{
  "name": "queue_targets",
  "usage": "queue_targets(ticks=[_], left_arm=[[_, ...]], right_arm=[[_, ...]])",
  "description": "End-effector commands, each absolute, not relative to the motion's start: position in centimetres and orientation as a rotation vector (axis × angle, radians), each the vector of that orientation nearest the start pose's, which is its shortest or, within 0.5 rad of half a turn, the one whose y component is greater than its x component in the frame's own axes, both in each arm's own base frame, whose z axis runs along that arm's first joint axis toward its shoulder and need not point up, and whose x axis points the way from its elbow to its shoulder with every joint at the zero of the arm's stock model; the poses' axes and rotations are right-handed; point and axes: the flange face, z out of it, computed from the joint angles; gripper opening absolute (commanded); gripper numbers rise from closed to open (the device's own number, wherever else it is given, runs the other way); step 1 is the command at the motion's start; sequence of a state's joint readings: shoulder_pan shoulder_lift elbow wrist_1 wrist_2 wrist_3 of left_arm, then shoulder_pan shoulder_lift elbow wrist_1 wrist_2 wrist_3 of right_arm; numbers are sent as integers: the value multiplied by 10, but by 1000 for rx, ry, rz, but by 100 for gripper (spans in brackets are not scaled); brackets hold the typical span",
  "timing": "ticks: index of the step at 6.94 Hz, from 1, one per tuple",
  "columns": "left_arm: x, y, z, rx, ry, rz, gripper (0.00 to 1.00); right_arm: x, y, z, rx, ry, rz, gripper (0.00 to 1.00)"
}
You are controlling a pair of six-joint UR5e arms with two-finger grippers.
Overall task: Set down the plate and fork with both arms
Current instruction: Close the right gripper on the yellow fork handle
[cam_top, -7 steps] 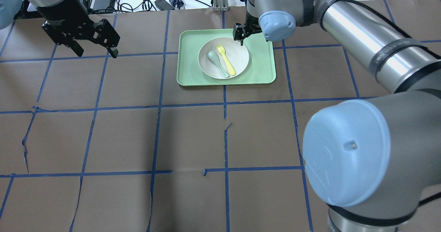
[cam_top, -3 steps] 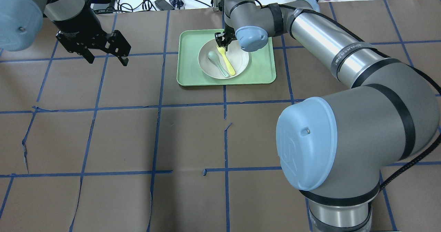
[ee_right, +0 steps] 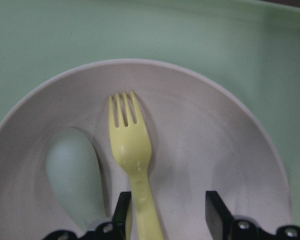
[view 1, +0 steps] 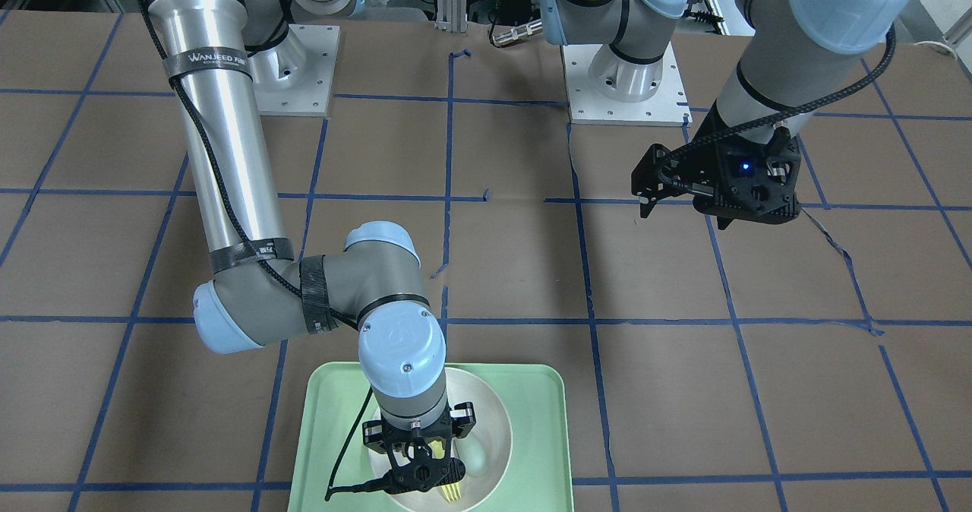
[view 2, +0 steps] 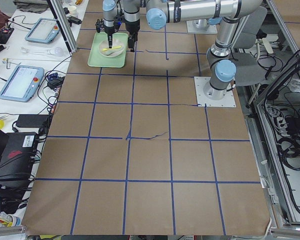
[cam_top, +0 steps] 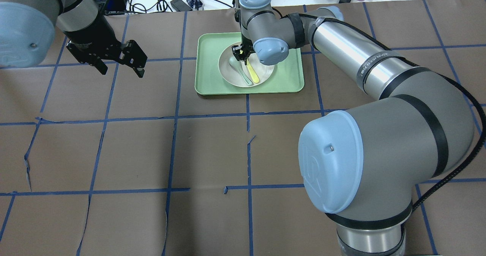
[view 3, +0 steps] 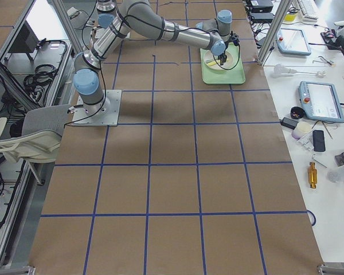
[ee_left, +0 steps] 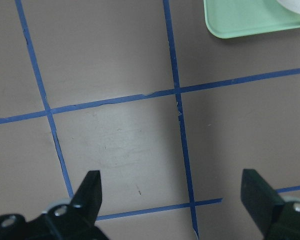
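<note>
Slim glossy yellow fork [ee_right: 135, 160] on round, speckled off-white plate [ee_right: 220, 145]

yellow fork [ee_right: 133, 150], pale grey-green spoon [ee_right: 72, 170], off-white speckled plate [ee_right: 215, 145], mint-green tray [cam_top: 288, 77]; brown surface [cam_top: 209, 153], blue line grid.

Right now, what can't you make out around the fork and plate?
- Fork handle: right wrist view, cut off by the bottom edge; contact with the right gripper unclear.
- Fork tines: overhead view, hidden by that gripper.
- Plate: left wrist view, only a sliver at the corner.
</note>
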State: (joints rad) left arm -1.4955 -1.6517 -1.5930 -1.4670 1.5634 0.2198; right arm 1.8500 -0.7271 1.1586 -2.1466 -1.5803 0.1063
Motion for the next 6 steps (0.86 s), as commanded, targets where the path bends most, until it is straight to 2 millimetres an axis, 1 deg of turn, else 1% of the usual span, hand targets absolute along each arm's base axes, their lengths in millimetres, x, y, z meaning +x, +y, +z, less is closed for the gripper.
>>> queue_targets(ticks=[1, 2, 4, 5, 6], left_arm=[[-95, -531, 441, 227, 3142, -7, 100], [-92, -530, 439, 224, 3136, -6, 100], [-85, -531, 434, 208, 3141, -2, 100], [-88, -528, 431, 227, 3143, 7, 100], [-89, -526, 432, 231, 3135, 7, 100]], right_arm=[[348, -712, 185, -280, 3104, -219, 56], [348, -711, 184, -281, 3105, -217, 56], [348, -710, 187, -283, 3103, -222, 44], [348, -710, 186, -283, 3104, -219, 33], [348, -710, 187, -283, 3103, -222, 28]])
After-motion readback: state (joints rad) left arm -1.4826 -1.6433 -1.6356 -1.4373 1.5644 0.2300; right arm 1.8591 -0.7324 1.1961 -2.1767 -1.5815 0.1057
